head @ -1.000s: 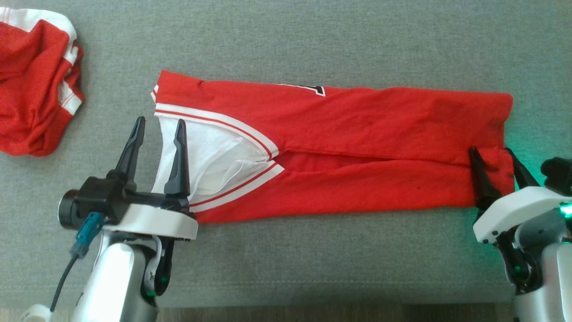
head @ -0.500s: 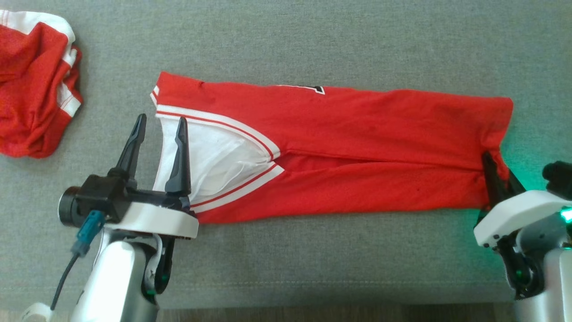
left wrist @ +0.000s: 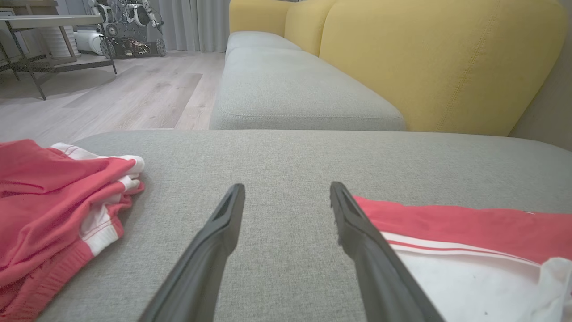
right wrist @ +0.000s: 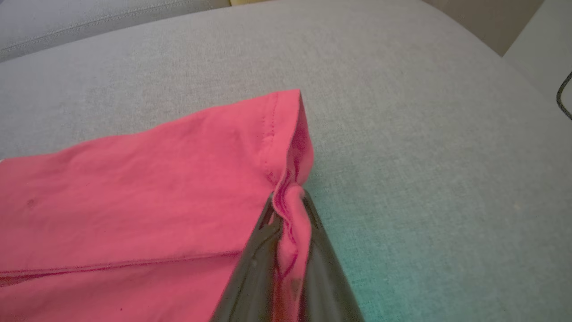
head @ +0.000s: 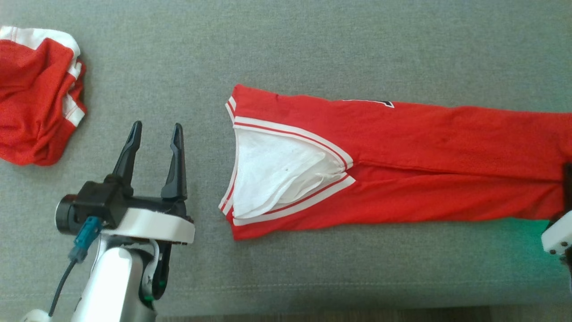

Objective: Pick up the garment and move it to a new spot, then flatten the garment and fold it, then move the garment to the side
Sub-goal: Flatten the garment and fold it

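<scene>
Right gripper now tight on garment

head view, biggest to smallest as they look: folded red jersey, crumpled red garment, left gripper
1. folded red jersey, largest, cut off at the edge
2. crumpled red garment and left gripper: about alike; gripper is nearer the camera

The garment has slid away from the left gripper: its white collar end, under that gripper's fingers a second ago, now lies apart from it, off to its right. The right gripper, then spread over the far hem, has pinched shut on it.
</scene>
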